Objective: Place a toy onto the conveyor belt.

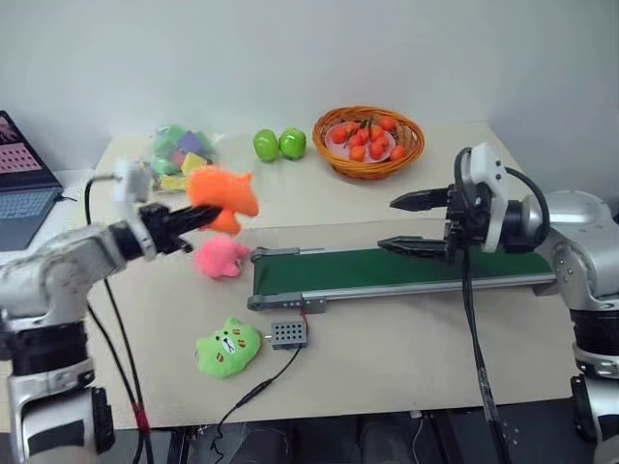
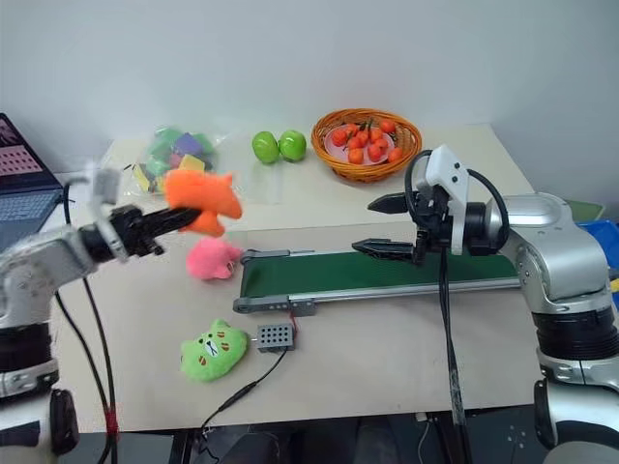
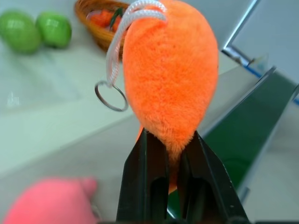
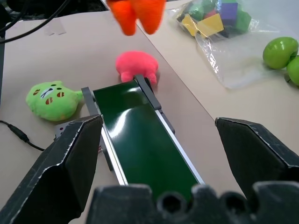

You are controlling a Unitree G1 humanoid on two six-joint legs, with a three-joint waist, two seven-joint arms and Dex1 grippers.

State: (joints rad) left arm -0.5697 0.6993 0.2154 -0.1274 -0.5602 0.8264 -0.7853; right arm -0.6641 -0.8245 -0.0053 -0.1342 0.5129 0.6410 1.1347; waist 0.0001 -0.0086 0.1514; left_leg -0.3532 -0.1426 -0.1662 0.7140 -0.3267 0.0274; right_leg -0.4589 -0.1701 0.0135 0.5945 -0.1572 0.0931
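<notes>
Fingers of the left gripper (image 1: pixel 200 217) are pinched tight on the orange toy (image 1: pixel 223 196), held in the air left of the conveyor belt (image 1: pixel 387 271). Right gripper (image 1: pixel 418 224) fingers are spread wide, empty, above the belt.

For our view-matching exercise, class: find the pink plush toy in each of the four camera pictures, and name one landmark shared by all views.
Left eye view: pink plush toy on the table, just off the conveyor belt's left end.
Right eye view: same spot, below the raised orange toy.
Left wrist view: blurred pink shape beside the tool's fingers.
Right wrist view: at the belt's far end.
Shared landmark: the green belt.
</notes>
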